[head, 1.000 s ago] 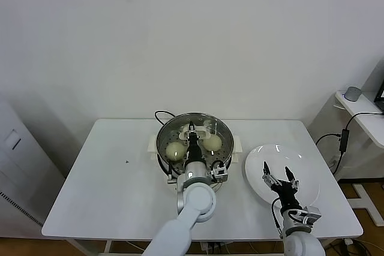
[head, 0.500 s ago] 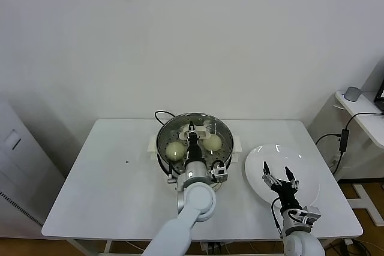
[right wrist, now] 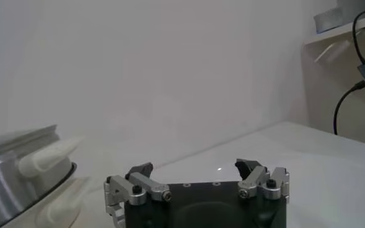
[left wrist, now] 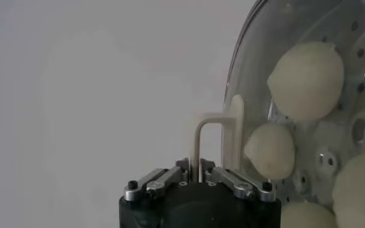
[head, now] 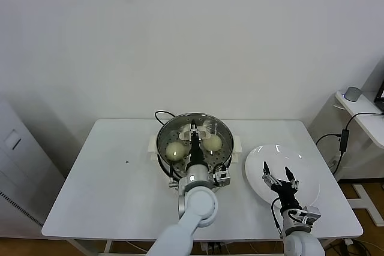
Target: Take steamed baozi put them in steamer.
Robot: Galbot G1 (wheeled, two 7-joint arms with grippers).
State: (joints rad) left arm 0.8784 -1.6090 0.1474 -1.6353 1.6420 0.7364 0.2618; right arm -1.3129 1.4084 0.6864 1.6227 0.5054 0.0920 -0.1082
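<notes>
Releasing the round glass lid's cream handle [left wrist: 216,131] from the opening left gripper [left wrist: 199,167], over the shiny round steel steamer [head: 159,138] with the pale cream dome-shaped baozi [head: 174,150] inside. Probably lidding; now letting go. Parking the wide-open, empty right gripper [head: 276,169] above the flat white plate [head: 303,169].

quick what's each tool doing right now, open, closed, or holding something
Left tool: opening around the glass lid's handle, lid over the steamer.
Right tool: open, holding nothing, above the white plate.
</notes>
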